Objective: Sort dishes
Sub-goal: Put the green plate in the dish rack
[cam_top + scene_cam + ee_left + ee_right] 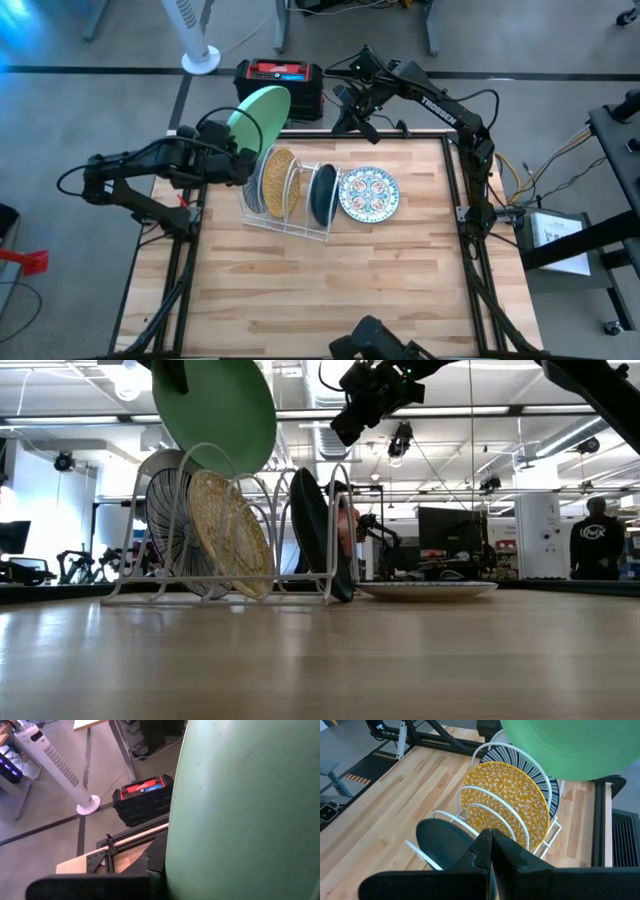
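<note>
While the sort stands part done, items run as follows, largest first.

Surface (330, 290): wooden, fills the middle of the high view; carries the rack and one loose plate.

Rack (300, 226): white wire, upper centre of the high view. Holds three plates on edge: a striped plate (520, 757) at its left end, a yellow plate (279, 180) next, a teal plate (322, 193) at its right end. These look sorted.

Green plate (256, 118): lifted, tilted, above the rack's left end, upper left of centre in the high view and top of the low view. Judged to be the plate now in hand, not yet slotted.

Floral plate (368, 194): flat on the surface, just right of the rack. Judged still to be sorted.

Left hand (238, 162): clenched on the green plate's lower edge; the plate rises up and right from it and fills the right half of its wrist view.

Right hand (491, 851): clenched, empty, raised above the teal plate; top centre in the low view, well clear of the green plate.
</note>
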Robot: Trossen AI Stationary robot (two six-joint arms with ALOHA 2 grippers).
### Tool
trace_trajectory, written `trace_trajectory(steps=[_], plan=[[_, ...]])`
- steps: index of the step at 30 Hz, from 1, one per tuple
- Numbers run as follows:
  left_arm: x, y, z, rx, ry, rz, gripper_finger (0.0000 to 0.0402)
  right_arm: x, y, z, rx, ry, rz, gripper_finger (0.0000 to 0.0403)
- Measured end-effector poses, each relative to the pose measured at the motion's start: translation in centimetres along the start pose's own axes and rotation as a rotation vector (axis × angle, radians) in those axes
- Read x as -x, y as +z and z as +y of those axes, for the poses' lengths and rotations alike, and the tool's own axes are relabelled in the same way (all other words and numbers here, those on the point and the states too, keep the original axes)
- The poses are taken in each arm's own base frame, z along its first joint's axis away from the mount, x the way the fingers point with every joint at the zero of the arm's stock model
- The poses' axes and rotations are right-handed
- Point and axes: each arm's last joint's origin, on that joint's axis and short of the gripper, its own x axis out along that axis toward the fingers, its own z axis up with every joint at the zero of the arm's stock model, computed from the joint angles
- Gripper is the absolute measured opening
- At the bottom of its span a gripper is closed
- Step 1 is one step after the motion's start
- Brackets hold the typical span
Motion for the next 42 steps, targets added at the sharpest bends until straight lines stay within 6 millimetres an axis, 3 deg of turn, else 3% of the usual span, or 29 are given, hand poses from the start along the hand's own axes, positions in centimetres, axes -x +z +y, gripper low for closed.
trace_trajectory(steps=[27, 42], plan=[[0.0, 0.1, -0.2, 0.02, 0.005, -0.02, 0.0042, 0.0, 0.0, 0.0, 0.014, 0.001, 0.001, 0.0], [2.0, 2.4, 0.9, 0.079, -0.019, -0.141, 0.0045, 0.0, -0.6, 0.4, -0.002, 0.033, 0.035, 0.0]])
